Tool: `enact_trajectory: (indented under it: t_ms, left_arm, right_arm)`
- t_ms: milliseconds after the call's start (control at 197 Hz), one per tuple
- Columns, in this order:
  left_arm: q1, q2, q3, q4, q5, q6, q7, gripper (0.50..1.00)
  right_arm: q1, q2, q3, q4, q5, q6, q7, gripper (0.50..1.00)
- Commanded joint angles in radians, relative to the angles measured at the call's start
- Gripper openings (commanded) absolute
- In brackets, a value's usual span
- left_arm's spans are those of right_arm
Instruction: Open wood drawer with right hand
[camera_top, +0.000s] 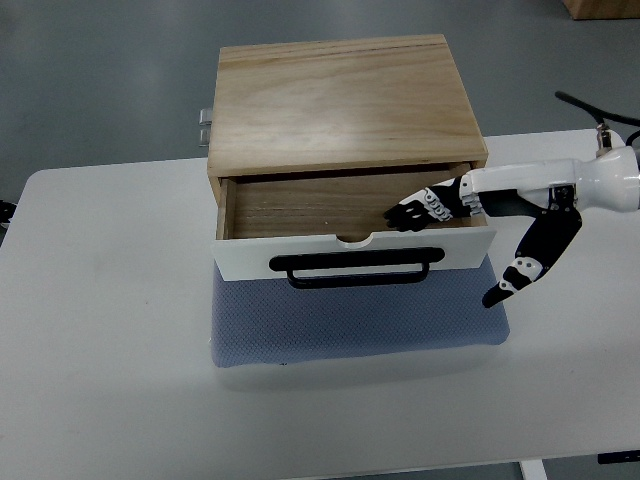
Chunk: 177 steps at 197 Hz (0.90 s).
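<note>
Drawer (300, 205) open; right hand (440, 205) inside.

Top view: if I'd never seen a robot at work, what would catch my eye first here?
Probably the light wooden box at the middle of the white table, its white-fronted drawer with a black handle pulled partly out over a blue-grey mat. Next, the robot's white and black right hand coming in from the right, its fingers reaching into the open drawer while the thumb hangs outside the front panel.
</note>
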Motion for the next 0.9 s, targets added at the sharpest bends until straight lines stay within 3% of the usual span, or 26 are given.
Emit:
enact_trajectory:
  t_ms: [0,208,519,595,717,895]
  left_arm:
    - [0.0,0.0,0.0,0.0,0.0,0.0,0.0,1.0]
    - [0.0,0.0,0.0,-0.001,0.0,0.0,0.0,1.0]
    - [0.001,0.0,0.0,-0.001,0.0,0.0,0.0,1.0]
    - [0.001,0.0,0.0,0.0,0.0,0.0,0.0,1.0]
    - [0.0,0.0,0.0,0.0,0.0,0.0,0.0,1.0]
    - [0.0,0.0,0.0,0.0,0.0,0.0,0.0,1.0]
  right_arm:
    - [0.001,-0.034,0.031,-0.034,0.021,0.0,0.003,0.952]
    - [-0.011,0.019,0.041,-0.247,0.185,0.0,0.014,0.952]
    - [-0.237,0.318,0.2,-0.857,0.693,0.0,-0.002,0.952]
    - [-0.277,0.412,0.231,-0.997,0.777,0.0,-0.075,0.95]
    - [-0.312,0.55,0.28,-1.179,0.917,-0.008,-0.25,0.95]
    - [-0.37,0.61,0.34,-1.213,1.057,-0.121,-0.391,0.95]
